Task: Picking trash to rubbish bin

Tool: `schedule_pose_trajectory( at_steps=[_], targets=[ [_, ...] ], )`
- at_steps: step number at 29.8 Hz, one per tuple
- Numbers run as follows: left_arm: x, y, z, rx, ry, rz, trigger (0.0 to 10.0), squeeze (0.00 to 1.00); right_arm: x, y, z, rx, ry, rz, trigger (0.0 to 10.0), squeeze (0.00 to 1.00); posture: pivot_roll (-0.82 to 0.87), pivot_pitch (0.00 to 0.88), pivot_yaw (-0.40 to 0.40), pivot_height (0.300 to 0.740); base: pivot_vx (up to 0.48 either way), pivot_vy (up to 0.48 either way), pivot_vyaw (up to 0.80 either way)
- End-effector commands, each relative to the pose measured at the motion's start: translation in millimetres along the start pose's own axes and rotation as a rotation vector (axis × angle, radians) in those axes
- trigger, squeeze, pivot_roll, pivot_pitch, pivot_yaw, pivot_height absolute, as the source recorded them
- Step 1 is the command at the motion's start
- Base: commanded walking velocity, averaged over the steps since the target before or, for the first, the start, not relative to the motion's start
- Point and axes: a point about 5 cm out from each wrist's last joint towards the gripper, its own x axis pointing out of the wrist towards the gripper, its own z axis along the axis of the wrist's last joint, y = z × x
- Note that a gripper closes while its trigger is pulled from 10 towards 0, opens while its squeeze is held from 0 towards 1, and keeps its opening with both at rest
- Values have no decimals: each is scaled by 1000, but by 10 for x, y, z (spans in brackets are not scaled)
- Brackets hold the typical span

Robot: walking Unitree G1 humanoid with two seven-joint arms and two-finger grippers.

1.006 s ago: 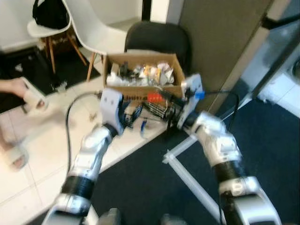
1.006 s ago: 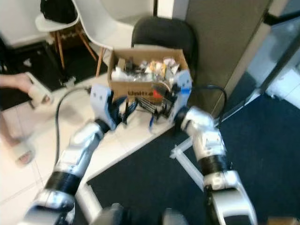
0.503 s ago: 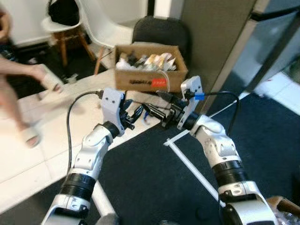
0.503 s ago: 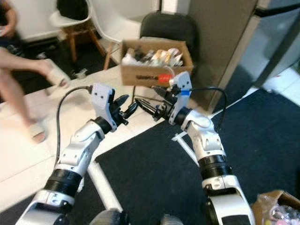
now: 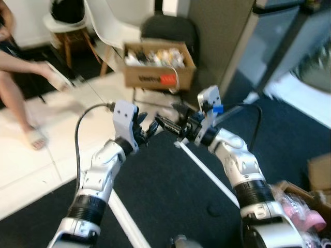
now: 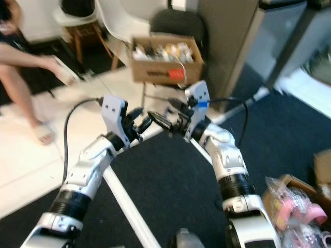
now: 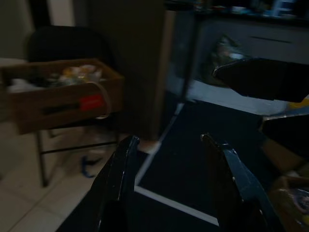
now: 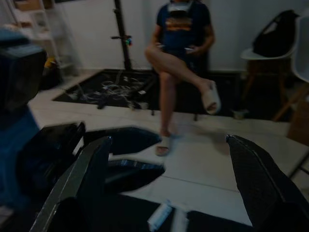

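A brown cardboard box (image 5: 158,64) full of mixed trash sits on a black chair by the grey partition, well beyond both arms. My left gripper (image 5: 149,126) is held up in front of me, open and empty. My right gripper (image 5: 166,122) faces it almost tip to tip, open with nothing between its fingers. In the left wrist view the box (image 7: 58,96) lies off to one side of the open fingers (image 7: 120,188). The right wrist view has wide-spread fingers (image 8: 260,179) and a small pale scrap (image 8: 161,217) on the floor below.
A person (image 8: 181,29) sits across the tiled floor, legs (image 5: 20,62) at the far left. A white chair (image 5: 103,23) stands behind. White tape lines (image 5: 207,173) cross the dark carpet. A carton of pink packets (image 6: 295,206) is at the lower right.
The camera has swung round and pulled back, so the box now looks farther off and the carton has come into view. Both grippers stay raised, open and empty.
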Motion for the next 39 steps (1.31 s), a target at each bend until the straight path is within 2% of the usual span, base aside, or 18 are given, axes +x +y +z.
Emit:
schedule_pose_trajectory(
  at_steps=[1,12,39],
  targets=[
    [11,-4,-6,-1,6,-6,10000,0,-35,-32,4,-13,5,-13,10000,0,-25,0,-30,740,0,0,0],
    [16,1,-6,-4,7,-7,10000,0,-32,-23,-1,-44,18,-7,10000,0,-28,0,-30,740,0,0,44],
    [17,-3,-11,-3,9,-10,10000,0,-31,-11,-16,-63,26,3,10000,0,-26,0,-34,740,0,0,794]
  ],
)
